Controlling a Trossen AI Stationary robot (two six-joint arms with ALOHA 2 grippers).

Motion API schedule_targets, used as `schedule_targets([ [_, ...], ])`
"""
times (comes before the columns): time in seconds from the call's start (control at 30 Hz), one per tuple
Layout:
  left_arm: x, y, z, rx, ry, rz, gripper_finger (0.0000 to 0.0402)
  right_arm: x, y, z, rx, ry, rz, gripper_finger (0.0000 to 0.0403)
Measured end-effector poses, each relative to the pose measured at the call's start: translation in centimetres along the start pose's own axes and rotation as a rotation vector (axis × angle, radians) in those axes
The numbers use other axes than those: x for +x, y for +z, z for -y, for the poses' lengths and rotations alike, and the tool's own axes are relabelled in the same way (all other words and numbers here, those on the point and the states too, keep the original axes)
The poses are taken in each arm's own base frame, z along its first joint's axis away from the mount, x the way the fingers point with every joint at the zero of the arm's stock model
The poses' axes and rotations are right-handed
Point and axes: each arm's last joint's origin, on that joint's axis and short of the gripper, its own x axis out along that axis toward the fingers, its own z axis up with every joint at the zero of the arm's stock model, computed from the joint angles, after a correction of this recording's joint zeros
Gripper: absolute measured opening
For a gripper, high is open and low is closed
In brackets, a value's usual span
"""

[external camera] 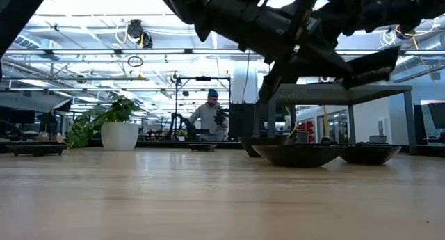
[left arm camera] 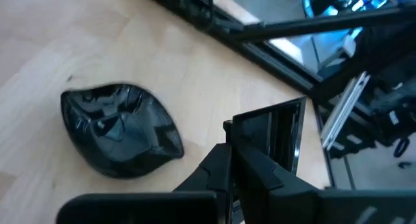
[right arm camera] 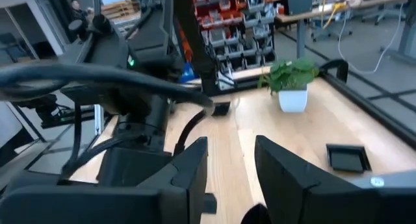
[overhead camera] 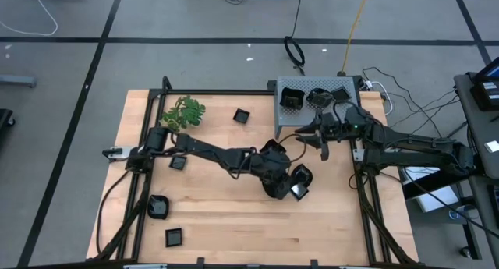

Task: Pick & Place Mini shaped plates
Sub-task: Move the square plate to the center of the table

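Note:
My left gripper reaches over the table's middle and is shut on a small square black plate. Just beside it a rounded, leaf-like black plate lies flat on the wood. My right gripper hangs open and empty near the table's far right, just in front of the grey perforated box, which holds several black plates. More square plates lie on the table at the far middle and along the left side. My left gripper pinches the square plate by one rim between its two fingers. The plate stands tilted on edge beyond the fingertips with its glossy inner face showing. I cannot tell whether its lower edge touches the table.
A green leafy plant in a white pot stands at the far left of the table. A black frame rail runs along the table's right edge. Bare wood shows toward the near edge. A person stands far back in the room.

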Motion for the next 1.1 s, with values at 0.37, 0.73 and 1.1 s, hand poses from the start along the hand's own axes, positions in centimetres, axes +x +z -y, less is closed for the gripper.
schedule_targets([
  [0.37,0.1,0.0,1.0,-0.042,-0.001,0.072,0.0018,0.0,0.3,-0.1,-0.069,0.004,0.034,0.0116],
  [0.73,0.3,-2.7,2.8,-0.128,-0.004,-0.088,0.0013,0.0,0.3,-0.1,-0.065,0.004,0.030,0.0116],
  [1.1,-0.1,-5.7,3.7,-0.091,-0.026,-0.352,0.0011,0.0,0.2,0.0,-0.025,0.003,0.023,0.0116],
])
